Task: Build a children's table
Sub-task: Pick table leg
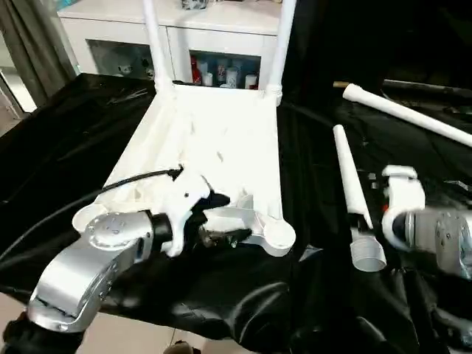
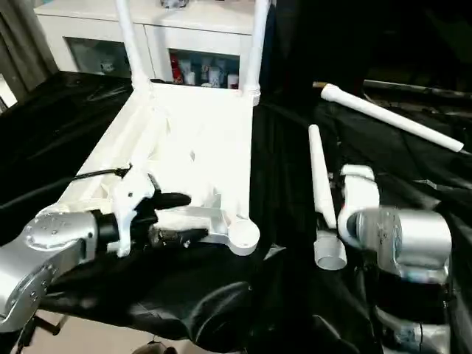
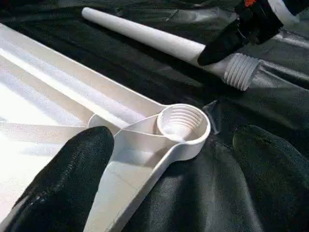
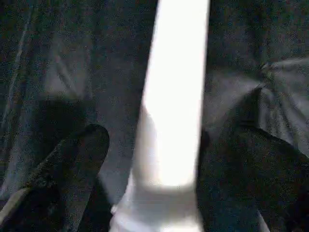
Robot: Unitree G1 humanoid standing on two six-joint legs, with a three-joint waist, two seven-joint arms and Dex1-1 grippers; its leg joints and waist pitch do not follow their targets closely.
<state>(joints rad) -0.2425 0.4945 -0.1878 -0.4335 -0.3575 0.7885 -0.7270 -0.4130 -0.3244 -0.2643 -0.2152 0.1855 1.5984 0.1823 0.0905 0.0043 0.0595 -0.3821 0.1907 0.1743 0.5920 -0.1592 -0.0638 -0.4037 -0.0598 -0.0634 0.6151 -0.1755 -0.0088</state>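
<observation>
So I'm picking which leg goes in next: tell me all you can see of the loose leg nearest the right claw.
The leg is a white plastic-looking tube, tapering to a narrow far tip, with a ribbed threaded collar at its wide near end. It lies flat on the black cloth, beside the tabletop. The right claw straddles it, fingers open either side.

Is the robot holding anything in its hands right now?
No. Both hands are open: the left hand straddles the tabletop's corner, the right hand straddles a leg.

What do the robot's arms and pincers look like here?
Both forearms are silver metal, rounded at the joints. The left pincer has a white housing, black fingers with rounded tips, and a black cable running to it. The right pincer has a white housing and an orange-red mark.
</observation>
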